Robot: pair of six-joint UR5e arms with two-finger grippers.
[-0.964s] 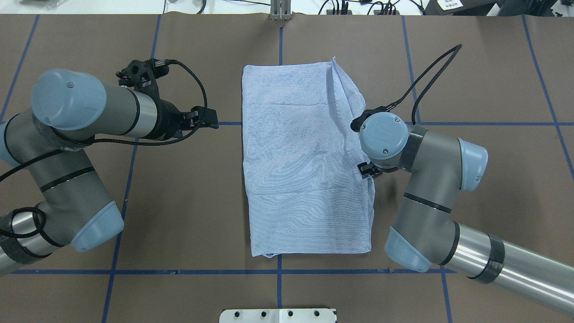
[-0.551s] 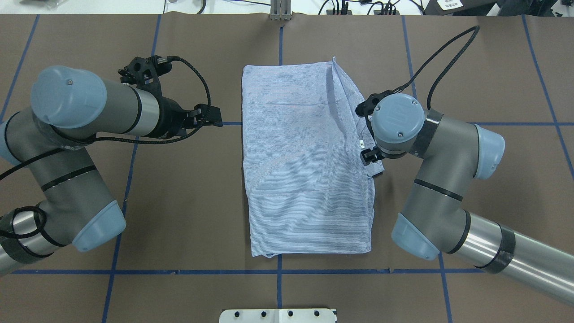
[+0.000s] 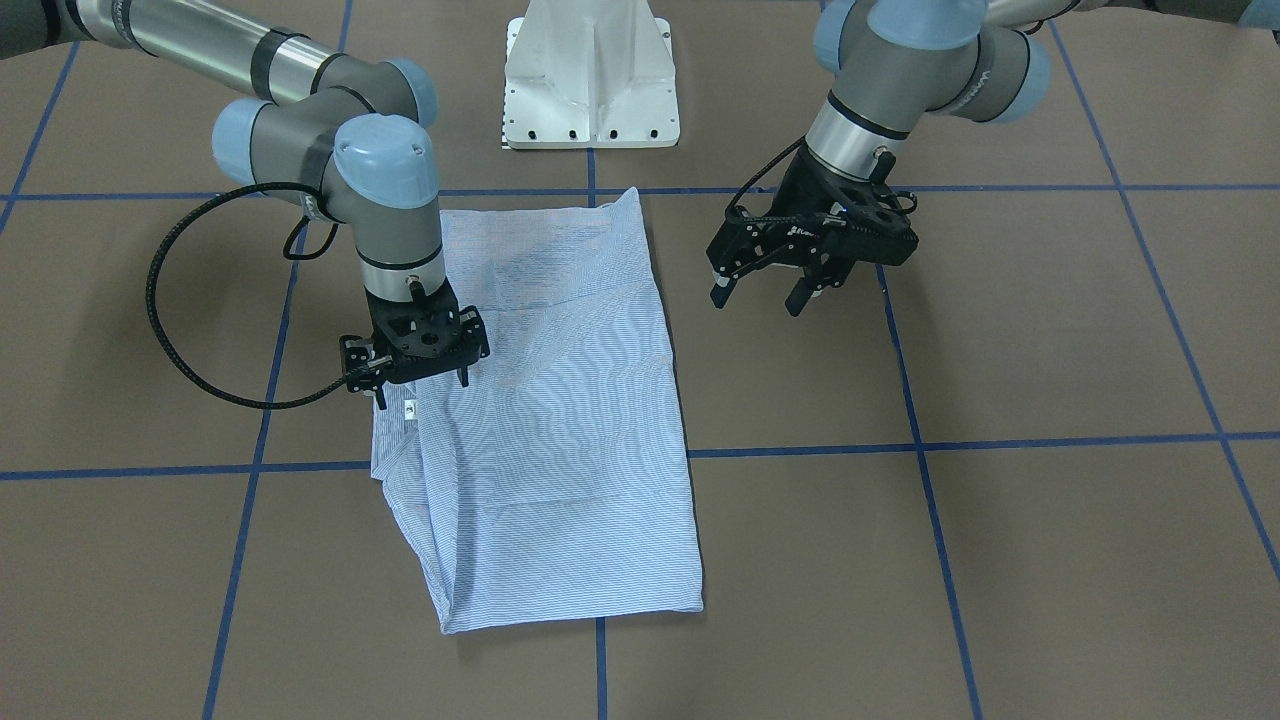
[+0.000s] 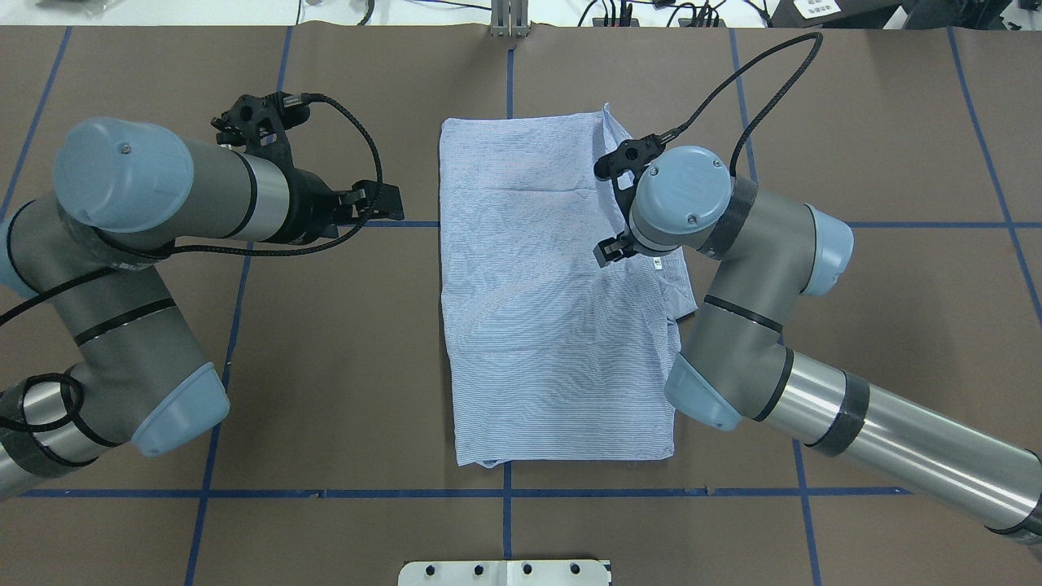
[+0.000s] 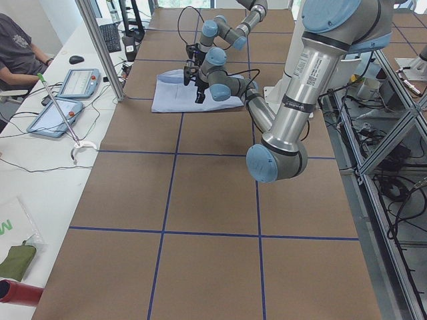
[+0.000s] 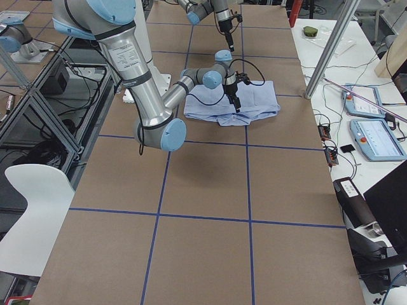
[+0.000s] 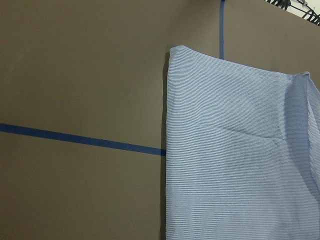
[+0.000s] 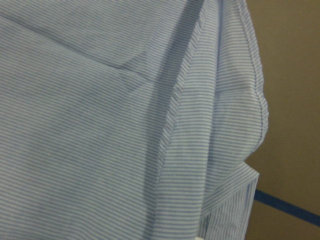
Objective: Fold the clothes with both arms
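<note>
Now that the right gripper [image 3: 422,392], jaws spread, has moved in from the edge of the shirt [image 3: 560,450] to above its rumpled side, the half-folded shirt lies flat on the table [image 3: 1000,550], likely awaiting a regrasp, with the left gripper [image 3: 756,303] spread beside it.

Blue-taped brown table [image 4: 326,366], seated person [image 5: 17,47], perhaps two tablets [image 5: 77,83]

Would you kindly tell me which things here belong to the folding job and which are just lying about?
Job: shirt, left end effector, right end effector.
Lying about: base, tablet, mouse, chair.
</note>
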